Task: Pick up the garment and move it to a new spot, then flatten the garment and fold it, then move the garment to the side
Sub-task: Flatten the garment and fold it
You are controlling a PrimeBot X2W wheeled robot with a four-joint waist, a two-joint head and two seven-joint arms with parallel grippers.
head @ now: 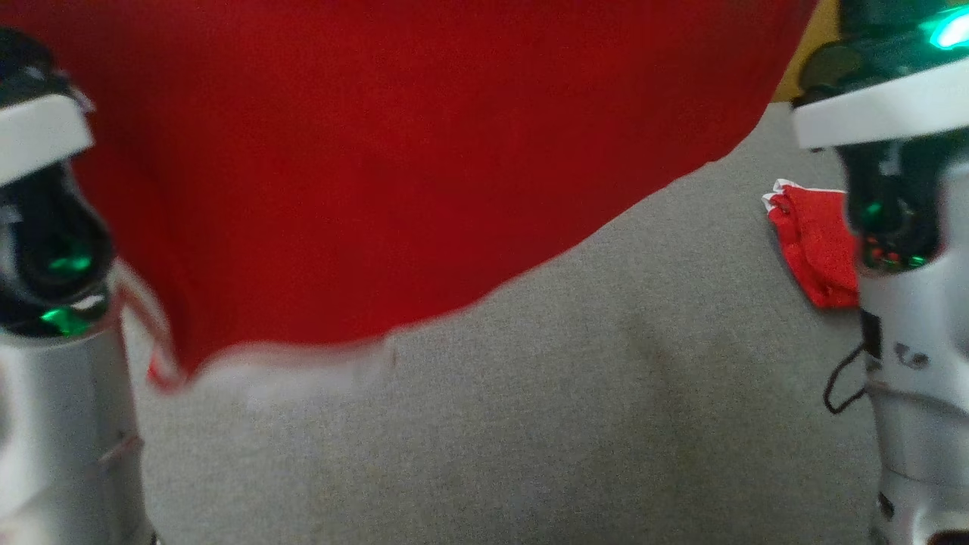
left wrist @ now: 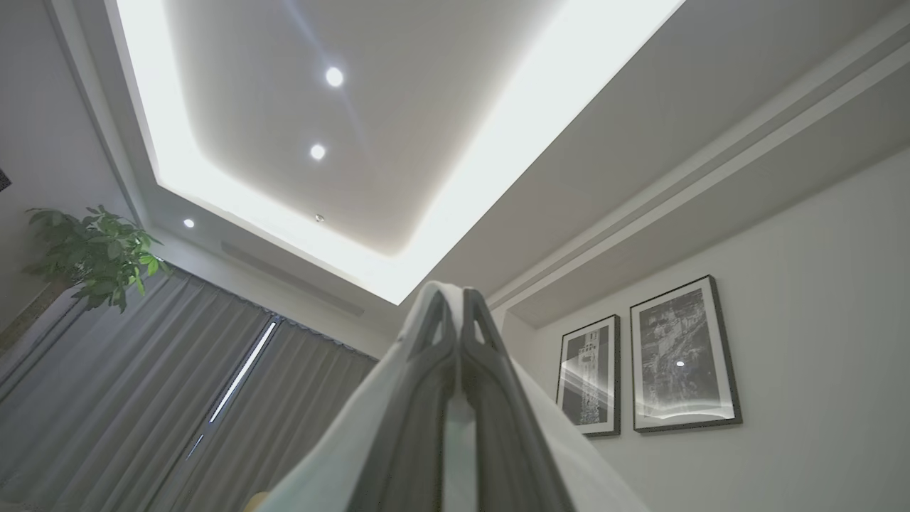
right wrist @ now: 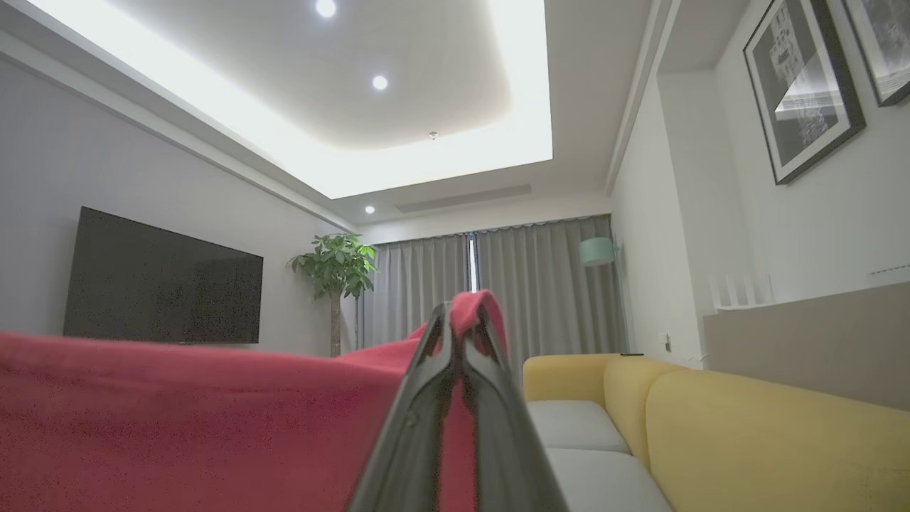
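Red fabric garment [head: 424, 166], white-trimmed: hangs stretched between both jaws.
Left gripper [left wrist: 458, 300]: jaws clamped on its white edge.
Right gripper [right wrist: 458, 316]: jaws clamped on its red edge.

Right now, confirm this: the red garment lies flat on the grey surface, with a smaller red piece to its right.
Wrong in one respect. The red garment is not lying flat: the head view shows it held up above the grey surface. The smaller red piece is to its right, as stated.
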